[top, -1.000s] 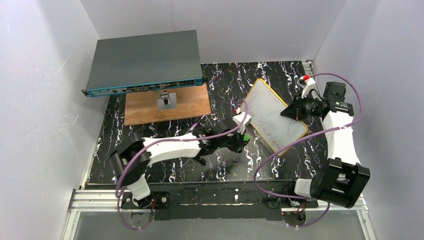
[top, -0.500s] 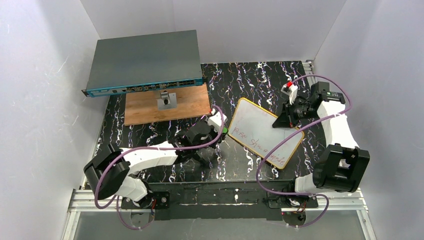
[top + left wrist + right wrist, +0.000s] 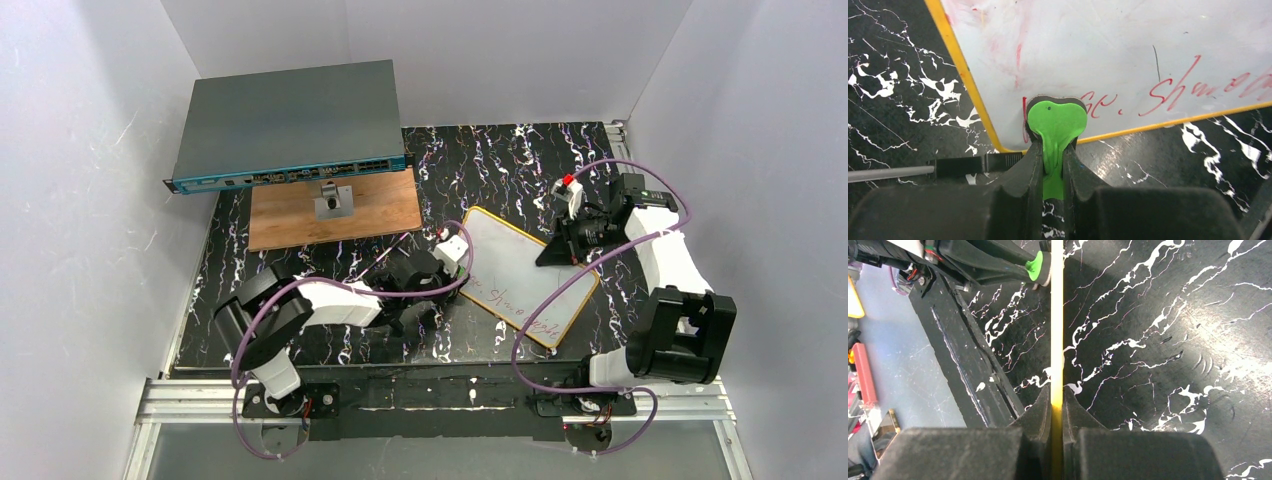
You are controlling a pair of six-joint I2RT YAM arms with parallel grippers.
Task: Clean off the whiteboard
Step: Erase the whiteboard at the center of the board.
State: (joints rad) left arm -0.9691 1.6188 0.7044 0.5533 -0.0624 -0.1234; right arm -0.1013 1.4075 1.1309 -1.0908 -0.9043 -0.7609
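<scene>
The whiteboard [image 3: 527, 275] has a yellow frame and red writing [image 3: 1173, 90] along its near edge, and its upper part is smeared. My right gripper [image 3: 560, 247] is shut on its far right edge, seen edge-on in the right wrist view [image 3: 1057, 315], between the closed fingers of that gripper [image 3: 1057, 402]. My left gripper [image 3: 452, 262] is shut on a green eraser [image 3: 1055, 122], whose head rests on the board's near left corner, over the start of the writing. The eraser also shows in the right wrist view [image 3: 1035, 266].
A grey network switch [image 3: 290, 125] sits at the back left, overhanging a wooden board [image 3: 335, 220] with a small metal block [image 3: 333, 203]. A black-and-grey marker [image 3: 923, 167] lies on the black marbled mat [image 3: 450, 160] beside the whiteboard's corner. White walls enclose the table.
My right gripper has carried the whiteboard left and toward the near edge. My left gripper swung left with the eraser, then came back a little right onto the board's left corner.
</scene>
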